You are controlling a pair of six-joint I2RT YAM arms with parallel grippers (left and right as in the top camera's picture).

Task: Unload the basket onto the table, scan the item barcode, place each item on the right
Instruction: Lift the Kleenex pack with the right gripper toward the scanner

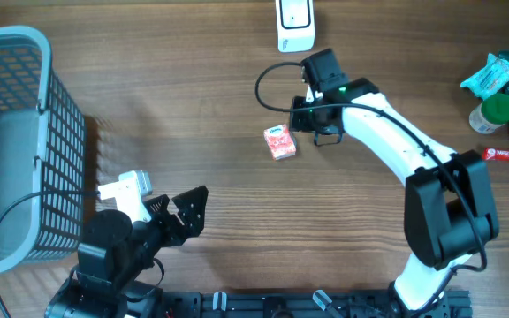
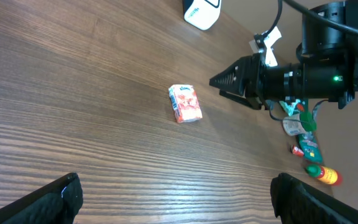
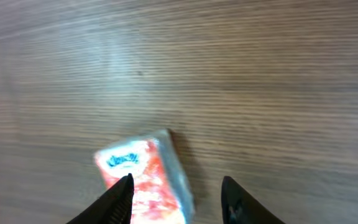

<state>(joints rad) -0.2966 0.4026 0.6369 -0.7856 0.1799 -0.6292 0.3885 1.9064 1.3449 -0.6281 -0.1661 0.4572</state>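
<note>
The item, a small red-and-white packet, lies flat on the wooden table near the middle; it also shows in the left wrist view. My right gripper hovers just to its upper right, black fingers parted. In the right wrist view the packet sits below and partly between the open fingers of that gripper, nearer the left one, and looks blurred. My left gripper rests wide open at the front left, far from the packet, with only bare wood between its fingers.
A white scanner-like device stands at the back edge behind the right arm. A grey mesh basket fills the left side. Several packets and bottles lie at the far right.
</note>
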